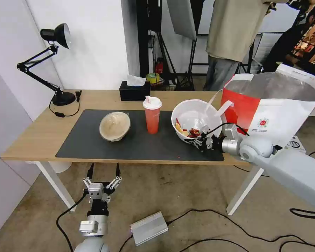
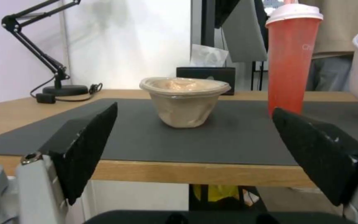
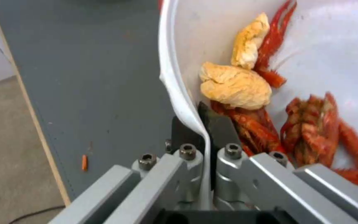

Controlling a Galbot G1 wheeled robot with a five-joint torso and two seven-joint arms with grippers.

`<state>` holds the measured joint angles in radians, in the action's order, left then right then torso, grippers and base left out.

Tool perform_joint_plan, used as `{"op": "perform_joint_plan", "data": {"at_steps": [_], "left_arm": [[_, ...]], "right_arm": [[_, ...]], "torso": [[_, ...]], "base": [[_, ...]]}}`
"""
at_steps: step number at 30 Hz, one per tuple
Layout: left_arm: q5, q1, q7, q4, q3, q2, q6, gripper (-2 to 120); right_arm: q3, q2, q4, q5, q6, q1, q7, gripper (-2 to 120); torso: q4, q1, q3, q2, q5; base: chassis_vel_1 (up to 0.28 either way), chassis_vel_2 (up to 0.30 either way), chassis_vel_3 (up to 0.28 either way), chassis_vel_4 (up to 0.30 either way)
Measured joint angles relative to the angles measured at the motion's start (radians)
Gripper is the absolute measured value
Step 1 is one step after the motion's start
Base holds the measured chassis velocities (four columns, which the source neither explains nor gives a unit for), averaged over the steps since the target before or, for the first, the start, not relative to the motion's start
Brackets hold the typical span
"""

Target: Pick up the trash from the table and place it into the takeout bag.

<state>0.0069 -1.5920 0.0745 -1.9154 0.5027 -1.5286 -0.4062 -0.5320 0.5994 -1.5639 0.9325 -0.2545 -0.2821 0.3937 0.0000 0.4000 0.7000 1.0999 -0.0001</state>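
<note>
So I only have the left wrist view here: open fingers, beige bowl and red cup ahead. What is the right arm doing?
Observer: The right gripper is shut on the rim of the white bowl, one finger inside, one outside.
Operator: Is that bowl flat on the mat?
Observer: No, it is tilted, its opening facing the robot.
Operator: Where is the bag?
Observer: The takeout bag stands open at the table's right end, beside the white bowl.
Operator: And the left gripper?
Observer: The left gripper hovers below the table's front edge.

White walls (image 1: 94, 42), a black desk lamp (image 1: 56, 35) at the back-left, and beige floor (image 1: 185, 196) strewn with black cables (image 1: 213, 213).
</note>
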Motion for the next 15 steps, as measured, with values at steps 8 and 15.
{"op": "perform_joint_plan", "data": {"at_steps": [8, 15], "left_arm": [[0.002, -0.002, 0.000, -0.004, 0.000, -0.003, -0.001, 100], [0.003, -0.005, 0.000, -0.009, -0.001, -0.005, -0.001, 100]], "right_arm": [[0.000, -0.005, -0.012, -0.010, 0.001, 0.010, 0.000, 0], [0.006, -0.024, -0.040, -0.016, 0.003, 0.015, -0.001, 0]], "torso": [[0.0001, 0.000, 0.000, 0.000, 0.0001], [0.0000, 0.000, 0.000, 0.000, 0.0001]], "base": [[0.000, 0.000, 0.000, 0.000], [0.000, 0.000, 0.000, 0.000]]}}
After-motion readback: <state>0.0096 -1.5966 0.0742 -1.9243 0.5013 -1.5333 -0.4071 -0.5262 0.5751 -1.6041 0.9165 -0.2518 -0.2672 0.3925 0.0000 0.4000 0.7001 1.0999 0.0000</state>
